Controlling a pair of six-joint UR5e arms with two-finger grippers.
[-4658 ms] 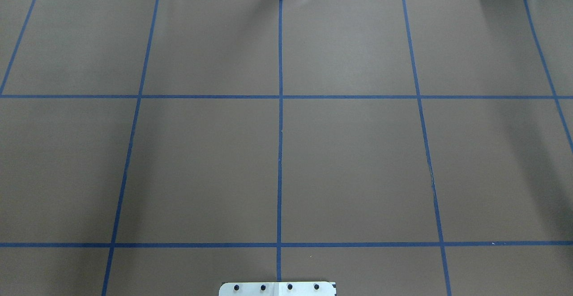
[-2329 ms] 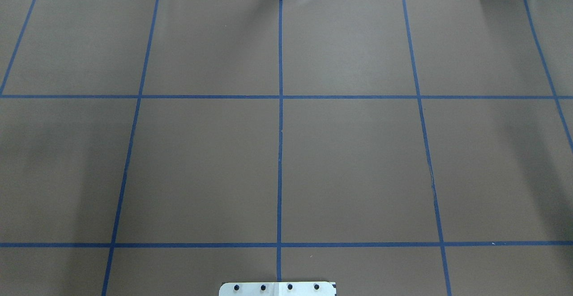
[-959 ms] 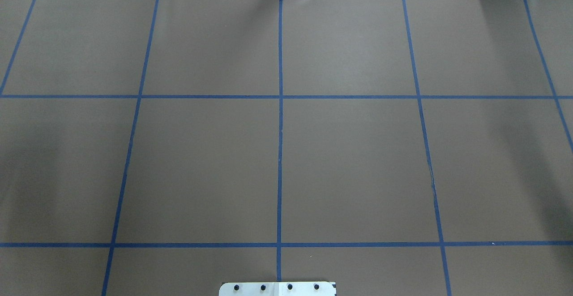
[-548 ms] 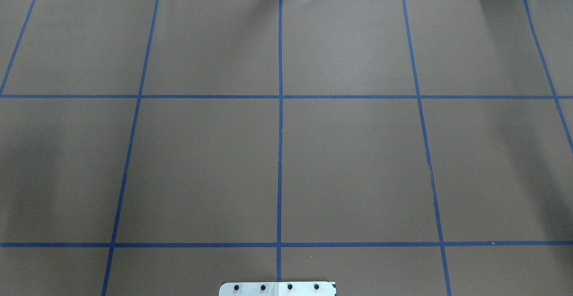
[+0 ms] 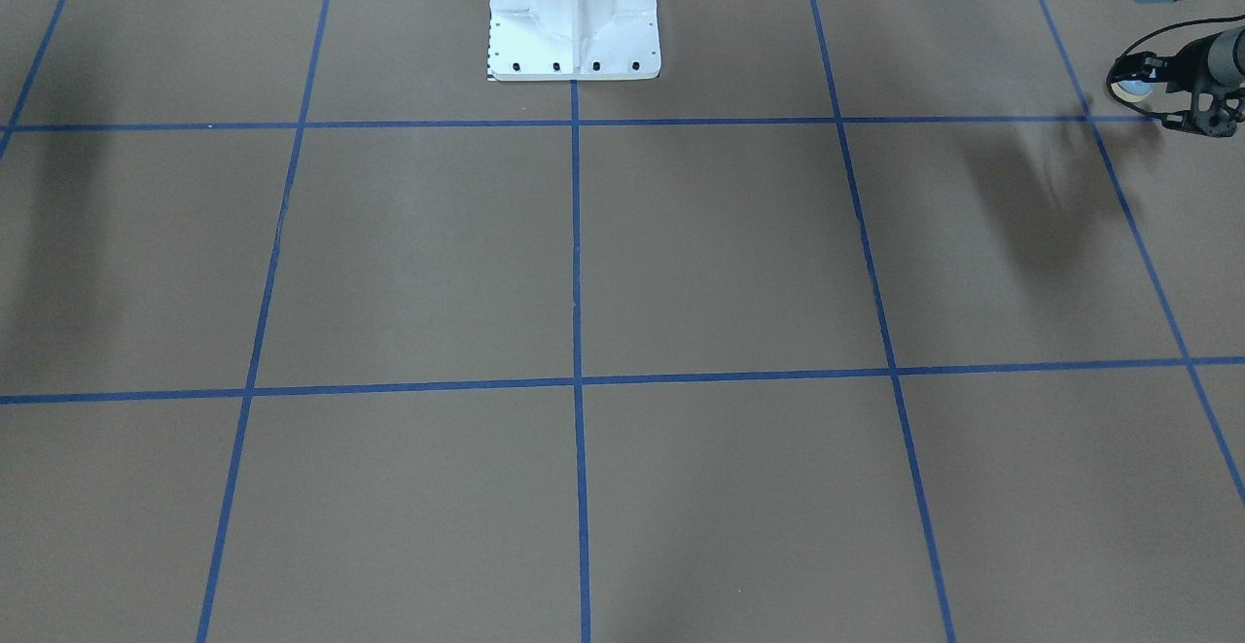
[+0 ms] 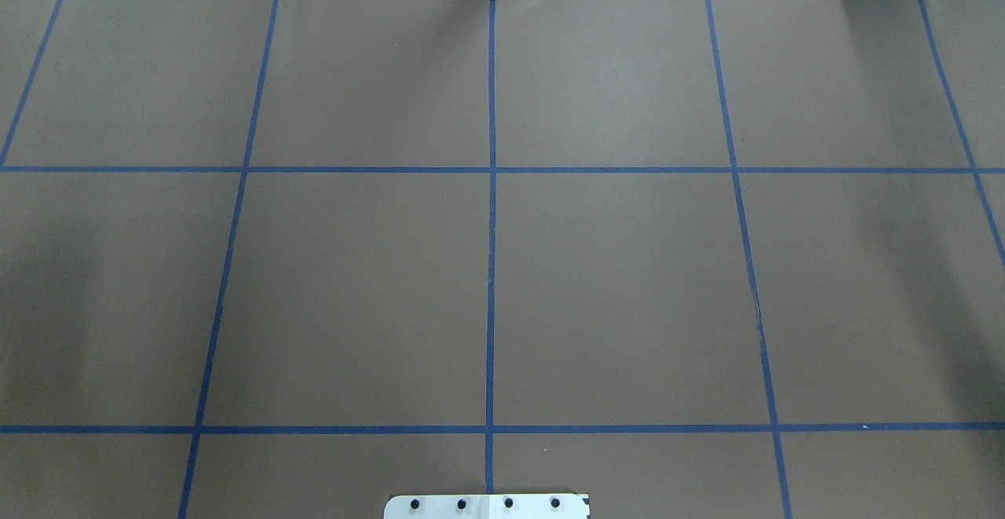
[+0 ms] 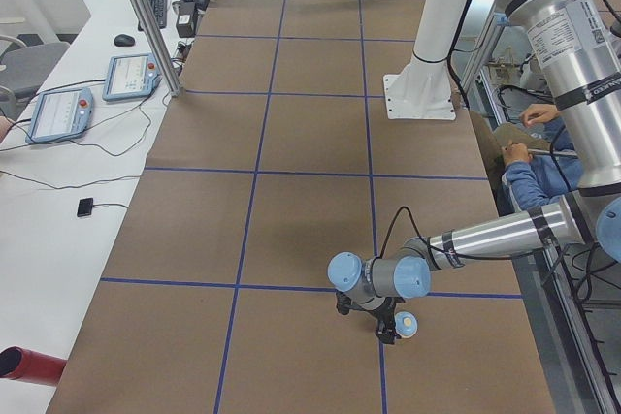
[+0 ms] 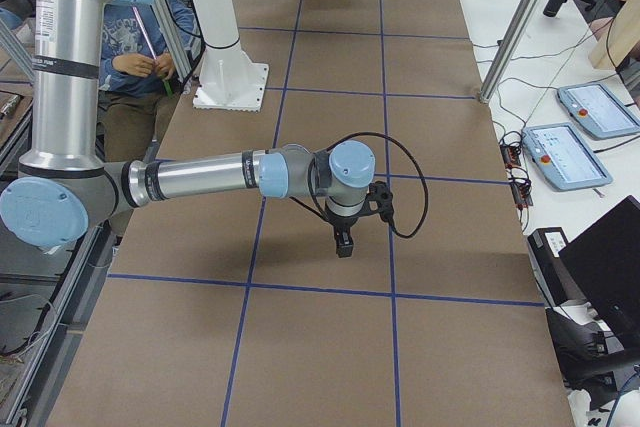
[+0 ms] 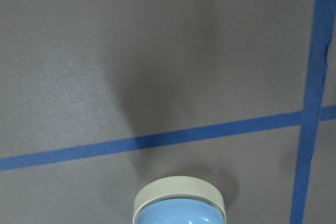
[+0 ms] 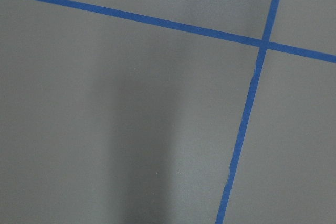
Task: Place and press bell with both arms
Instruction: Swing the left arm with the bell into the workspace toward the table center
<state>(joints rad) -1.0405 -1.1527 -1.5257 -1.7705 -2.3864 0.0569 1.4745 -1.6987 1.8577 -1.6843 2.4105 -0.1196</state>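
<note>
Bell (image 9: 179,209) sat just below the open left gripper (image 5: 1134,87), whether touching the table (image 6: 628,283) impossible to tell, near its left end by a blue tape crossing (image 9: 310,115). Right gripper (image 8: 343,243) hung well apart over the table's right part, jaws impossible to tell. Step looked like reaching for the bell; next calls for lowering, then pressing

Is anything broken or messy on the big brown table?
Nothing is broken or spilled. The bell is under the open left gripper, which fits the job. One tiny oddity: a blue tape line looks slightly wrinkled in the overhead view.
</note>
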